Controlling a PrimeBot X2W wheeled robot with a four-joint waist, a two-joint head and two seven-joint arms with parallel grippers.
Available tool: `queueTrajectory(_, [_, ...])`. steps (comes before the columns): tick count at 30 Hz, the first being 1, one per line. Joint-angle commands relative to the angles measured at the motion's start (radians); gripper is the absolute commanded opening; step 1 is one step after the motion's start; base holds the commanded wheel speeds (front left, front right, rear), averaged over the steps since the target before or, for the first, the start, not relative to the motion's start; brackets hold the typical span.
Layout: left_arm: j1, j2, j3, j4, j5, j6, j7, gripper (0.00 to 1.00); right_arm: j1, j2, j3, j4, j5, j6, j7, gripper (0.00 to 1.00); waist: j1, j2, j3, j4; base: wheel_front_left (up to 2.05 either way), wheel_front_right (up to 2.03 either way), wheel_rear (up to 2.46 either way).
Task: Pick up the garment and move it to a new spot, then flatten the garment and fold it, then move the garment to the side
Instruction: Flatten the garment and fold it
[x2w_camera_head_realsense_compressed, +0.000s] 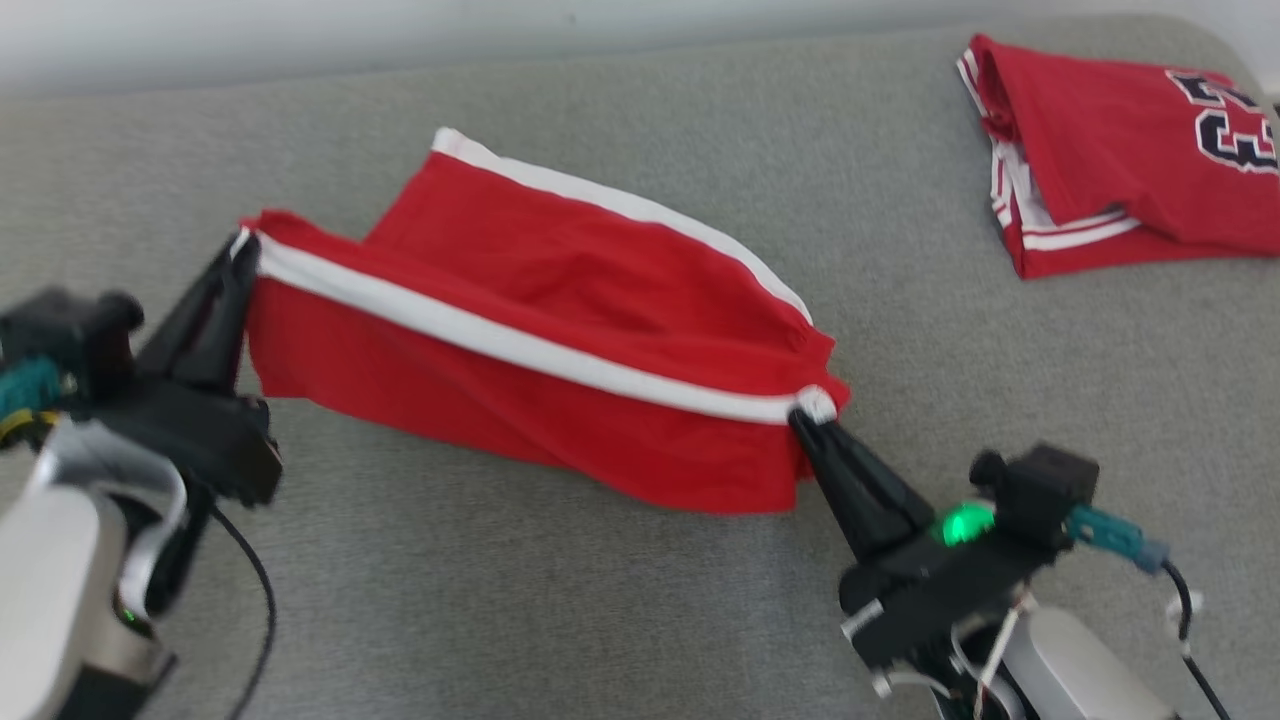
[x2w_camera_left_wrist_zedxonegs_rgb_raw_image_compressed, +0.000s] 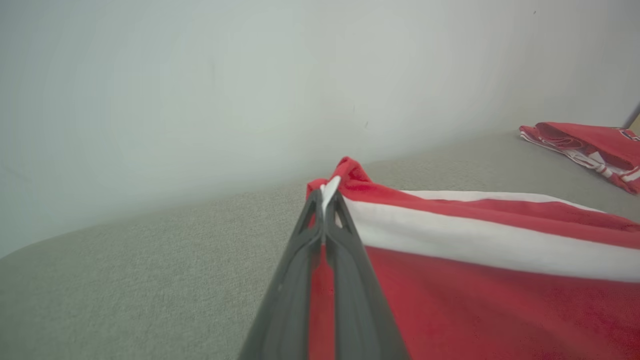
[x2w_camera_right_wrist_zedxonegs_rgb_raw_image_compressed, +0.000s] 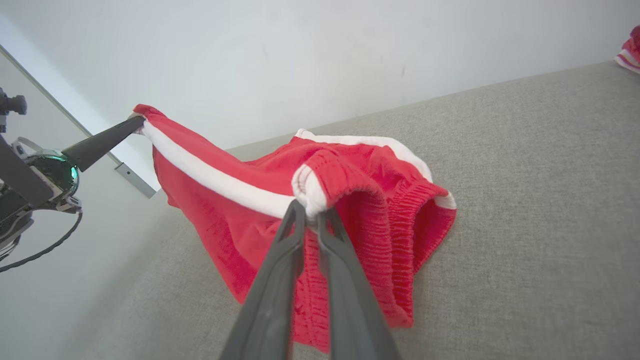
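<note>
Left claw (x2w_camera_head_realsense_compressed: 241, 262): fingers pressed together, clamped on the hem corner of the red shorts (x2w_camera_head_realsense_compressed: 520, 400), right at the end of the white side stripe. In the left wrist view the left claw (x2w_camera_left_wrist_zedxonegs_rgb_raw_image_compressed: 325, 202) has a sliver of white trim sticking out past its tips, so the bite is shallow.

Right claw (x2w_camera_head_realsense_compressed: 806, 422): also clamped, on the waistband end of the same stripe. In the right wrist view the right claw (x2w_camera_right_wrist_zedxonegs_rgb_raw_image_compressed: 306, 212) pinches the rolled elastic edge.

The shorts (x2w_camera_right_wrist_zedxonegs_rgb_raw_image_compressed: 210, 220) hang stretched between the two claws, stripe taut left to right. The far leg and the lower cloth sag onto the grey upholstered surface (x2w_camera_head_realsense_compressed: 500, 620). The waist opening gapes at the right.

Step, as judged: carry and lay-down before flattening.

How to do it well:
- Move both arms together at matched speed, so the stripe is taut but not strained; the shallow left grip looks like the likelier one to slip.
- Lift enough that the sagging cloth clears the surface, otherwise it probably drags and bunches.
- Lower so the hanging edge lands first, then draw toward the near side so the layers spread flat.
- Let go only once the cloth lies down.
- Stay well apart from the folded red jersey (x2w_camera_head_realsense_compressed: 1120, 140) at far right.

Writing: the jersey carries dark, white-edged numerals, apparently "23", sideways and cut by the frame edge. No brand or label is readable on the shorts.
</note>
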Motion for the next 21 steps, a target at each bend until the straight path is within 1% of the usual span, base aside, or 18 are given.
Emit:
queueTrajectory(1, [-0.062,0.032,-0.022,0.040,0.008,-0.006,0.020,0.00,-0.053,0.024,0.004,0.022,-0.015,-0.003,-0.014,0.00,-0.0002,-0.0001,0.077,-0.066,0.00,0.00,0.00])
queueTrajectory(6, [-0.239,0.072,-0.098,0.165,0.015,-0.010,0.051,0.00,-0.186,0.078,0.014,0.119,-0.037,-0.003,-0.031,0.00,-0.0002,-0.0001,0.134,-0.115,0.00,0.00,0.00])
queueTrajectory(8, [-0.270,0.072,-0.115,0.189,0.011,-0.010,0.051,0.00,-0.209,0.086,0.016,0.140,-0.046,-0.003,-0.033,0.00,-0.0002,-0.0001,0.142,-0.120,0.00,0.00,0.00])
queueTrajectory(9, [-0.299,0.075,-0.133,0.213,0.005,-0.010,0.054,0.00,-0.230,0.095,0.020,0.157,-0.056,-0.003,-0.037,0.00,-0.0002,-0.0001,0.151,-0.125,0.00,0.00,0.00])
queueTrajectory(10, [-0.358,0.082,-0.171,0.262,0.005,-0.010,0.058,0.00,-0.265,0.112,0.017,0.192,-0.067,-0.003,-0.049,0.00,-0.0002,-0.0001,0.164,-0.131,0.00,0.00,0.00])
queueTrajectory(15, [-0.496,0.095,-0.251,0.385,-0.015,-0.010,0.051,0.00,-0.343,0.154,0.012,0.259,-0.077,-0.003,-0.069,0.00,-0.0002,-0.0001,0.194,-0.155,0.00,0.00,0.00])
queueTrajectory(21, [-0.590,0.095,-0.325,0.516,-0.024,-0.010,0.021,0.00,-0.398,0.200,0.023,0.324,-0.092,-0.003,-0.088,0.00,-0.0002,-0.0001,0.212,-0.182,0.00,0.00,0.00])
